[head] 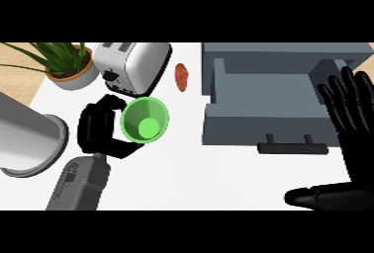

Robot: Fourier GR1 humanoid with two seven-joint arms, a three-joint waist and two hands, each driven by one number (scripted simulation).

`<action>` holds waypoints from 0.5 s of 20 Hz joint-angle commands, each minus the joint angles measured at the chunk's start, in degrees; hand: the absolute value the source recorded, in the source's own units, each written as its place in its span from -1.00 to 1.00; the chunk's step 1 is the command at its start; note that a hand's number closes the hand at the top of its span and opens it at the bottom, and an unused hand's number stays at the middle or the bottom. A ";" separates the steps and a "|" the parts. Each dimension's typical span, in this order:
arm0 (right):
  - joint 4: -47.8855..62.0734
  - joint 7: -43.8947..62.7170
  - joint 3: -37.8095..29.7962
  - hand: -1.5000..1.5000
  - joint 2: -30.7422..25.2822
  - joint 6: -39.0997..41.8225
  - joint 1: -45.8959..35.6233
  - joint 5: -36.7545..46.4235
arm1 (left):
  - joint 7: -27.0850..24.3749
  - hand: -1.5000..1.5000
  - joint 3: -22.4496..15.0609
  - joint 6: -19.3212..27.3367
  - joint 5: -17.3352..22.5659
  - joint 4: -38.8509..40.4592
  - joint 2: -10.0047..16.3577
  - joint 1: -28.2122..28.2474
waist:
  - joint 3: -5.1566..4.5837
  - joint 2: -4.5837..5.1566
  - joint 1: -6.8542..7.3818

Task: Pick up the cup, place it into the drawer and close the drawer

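My left hand (pixel 96 129) curled round green cup (pixel 146 120), left of open grey drawer (pixel 259 126). My right hand (pixel 358 148) open, fingers up, beside drawer's right edge.

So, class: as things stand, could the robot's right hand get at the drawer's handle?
Probably yes. The right hand is open just right of the open drawer. The handle sits left of it, with only bare counter between. The left hand, curled round the cup, is well clear.

Green cup (pixel 145 120) within the curled left hand (pixel 99 129), near the grey drawer (pixel 248 131); right hand (pixel 354 123) outspread.
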 commanded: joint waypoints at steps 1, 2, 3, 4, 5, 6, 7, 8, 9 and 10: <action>2.81 0.06 -2.22 -1.00 -0.93 0.47 -2.73 -2.21 | 9.78 1.00 -2.35 4.32 2.23 -9.00 -1.53 -3.34 | -0.04 0.21 -0.48; -3.38 2.95 -2.19 -1.00 -1.55 0.79 0.61 -3.48 | 11.93 1.00 -3.79 6.33 3.93 -11.74 -1.55 -2.91 | -0.05 0.09 -0.79; -4.56 2.27 0.18 -1.00 -0.65 1.19 3.16 -1.55 | 13.35 1.00 -3.14 4.65 2.96 -16.08 -1.01 0.08 | -0.05 0.14 -0.66; -1.73 -3.06 1.80 -1.00 1.77 0.43 3.85 1.61 | 17.38 1.00 -3.14 8.15 3.26 -16.28 -1.57 -5.04 | -0.03 0.14 -0.65; 1.51 0.63 1.66 -1.00 0.81 -1.04 -2.24 1.74 | 16.68 1.00 -9.58 12.70 3.99 -20.55 -1.58 -1.42 | -0.05 0.16 -0.34; -0.55 2.55 2.05 -1.00 0.64 -2.05 -2.98 2.45 | 16.01 1.00 -6.51 11.17 1.83 -18.32 -1.58 -2.58 | -0.08 0.28 -0.68; -1.21 0.70 -1.73 -1.00 -0.89 0.69 0.10 -1.92 | 18.17 1.00 -5.12 10.26 2.07 -16.65 -1.31 -6.96 | -0.06 0.30 -0.95; 5.57 -2.72 -0.57 -1.00 -0.49 0.85 -3.03 0.86 | 19.41 1.00 -7.30 13.25 2.25 -19.31 -1.59 -6.73 | -0.05 0.33 -0.65; -3.24 -1.96 0.46 -1.00 0.08 1.14 4.32 0.91 | 22.14 1.00 -6.01 13.88 0.83 -19.14 -1.33 -9.44 | -0.05 0.23 -1.12; -0.74 -2.03 -0.62 -1.00 -0.25 1.57 2.97 -0.47 | 26.24 1.00 -7.70 16.28 1.29 -22.57 -1.60 -10.44 | -0.04 0.20 -0.93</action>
